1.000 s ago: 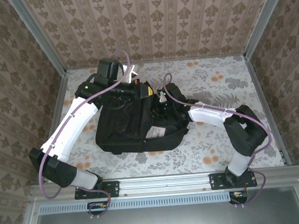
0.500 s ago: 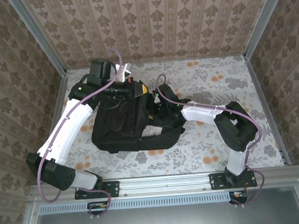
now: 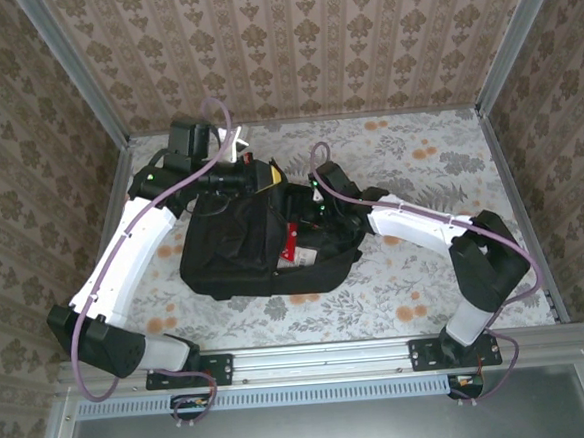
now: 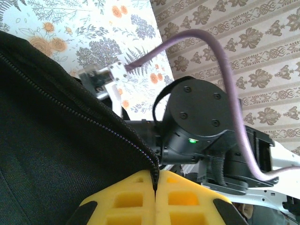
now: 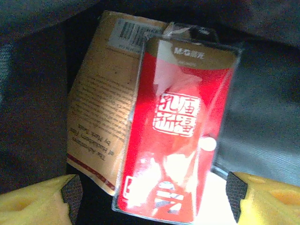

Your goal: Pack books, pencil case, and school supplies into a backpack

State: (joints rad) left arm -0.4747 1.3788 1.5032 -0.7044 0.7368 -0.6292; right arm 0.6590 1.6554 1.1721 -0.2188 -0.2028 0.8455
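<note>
Right pincer (image 5: 150, 197) newly spread over red book (image 5: 176, 131), left pincer (image 4: 155, 187) pinching backpack (image 4: 47, 140) edge

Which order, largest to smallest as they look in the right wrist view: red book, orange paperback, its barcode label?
1. red book shows most, but it lies on top of the orange paperback, nearer the camera and hiding part of it: ranking unsure.
2. barcode label: clearly smallest.

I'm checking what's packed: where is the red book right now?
The red book lies inside the open backpack, resting on the orange paperback. In the top view it shows as a red patch in the bag's opening, right of centre.
</note>
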